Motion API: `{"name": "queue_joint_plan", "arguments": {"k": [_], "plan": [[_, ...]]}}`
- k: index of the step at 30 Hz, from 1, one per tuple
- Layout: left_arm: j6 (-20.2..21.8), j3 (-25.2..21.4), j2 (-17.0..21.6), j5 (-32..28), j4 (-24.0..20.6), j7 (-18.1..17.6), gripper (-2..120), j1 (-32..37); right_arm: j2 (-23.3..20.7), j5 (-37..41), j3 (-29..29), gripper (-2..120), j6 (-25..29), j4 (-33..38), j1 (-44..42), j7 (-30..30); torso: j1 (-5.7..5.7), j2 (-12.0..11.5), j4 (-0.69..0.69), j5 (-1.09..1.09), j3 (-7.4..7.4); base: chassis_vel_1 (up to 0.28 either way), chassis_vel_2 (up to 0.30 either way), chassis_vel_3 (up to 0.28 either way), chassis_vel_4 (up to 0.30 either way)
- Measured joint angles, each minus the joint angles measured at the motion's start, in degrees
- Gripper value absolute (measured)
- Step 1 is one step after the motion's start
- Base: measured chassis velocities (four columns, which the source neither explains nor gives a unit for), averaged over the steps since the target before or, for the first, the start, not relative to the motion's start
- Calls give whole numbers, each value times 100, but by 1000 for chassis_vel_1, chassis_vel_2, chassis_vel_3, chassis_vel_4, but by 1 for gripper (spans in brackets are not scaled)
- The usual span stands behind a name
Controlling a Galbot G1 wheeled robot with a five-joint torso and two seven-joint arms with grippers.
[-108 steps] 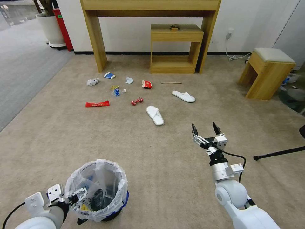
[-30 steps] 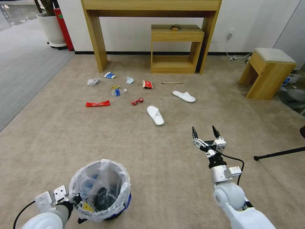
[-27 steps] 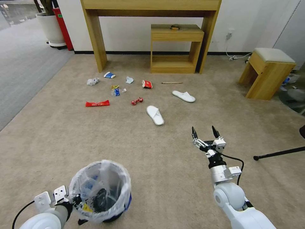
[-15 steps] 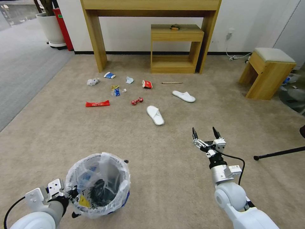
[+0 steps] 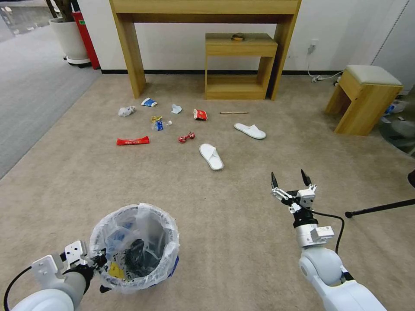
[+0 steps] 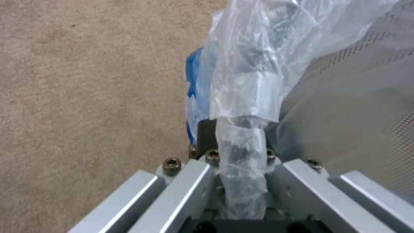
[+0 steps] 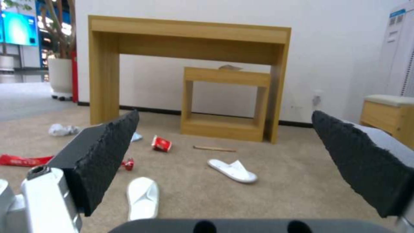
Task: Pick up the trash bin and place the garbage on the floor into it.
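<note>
The trash bin (image 5: 135, 248), blue with a crinkled white bag, is at the near left. My left gripper (image 5: 97, 264) is shut on its rim, and the bag (image 6: 241, 97) is pinched between the left gripper's (image 6: 240, 174) fingers. The right gripper (image 5: 290, 179) hovers open and empty over the floor (image 5: 207, 203) at the near right, its black pads (image 7: 108, 152) spread wide. Farther ahead lies garbage: two white slippers (image 5: 211, 156) (image 5: 250, 131), a red wrapper (image 5: 132, 141), a crumpled red wrapper (image 5: 186, 137), a red cup (image 5: 199, 114), a small bottle (image 5: 159, 125) and a wooden stick (image 5: 234, 112).
A tall wooden table (image 5: 203, 17) with a small shelf unit (image 5: 239, 65) under it stands against the far wall. A wooden stool (image 5: 365, 97) is at the right, a black pole (image 5: 380, 208) lies near it, and grey carpet (image 5: 26, 95) borders the left.
The left gripper has carried the trash bin a little forward and higher in the view. The right gripper has shifted slightly to the right, still open.
</note>
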Motion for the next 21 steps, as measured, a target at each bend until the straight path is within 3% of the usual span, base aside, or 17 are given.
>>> {"name": "queue_joint_plan", "arguments": {"k": [21], "plan": [[-48, -2, -71, 172, -12, 161, 0, 37, -71, -256, 131, 100, -156, 31, -8, 174, -1, 1, 0, 0, 0, -7, 6, 5, -9]]}}
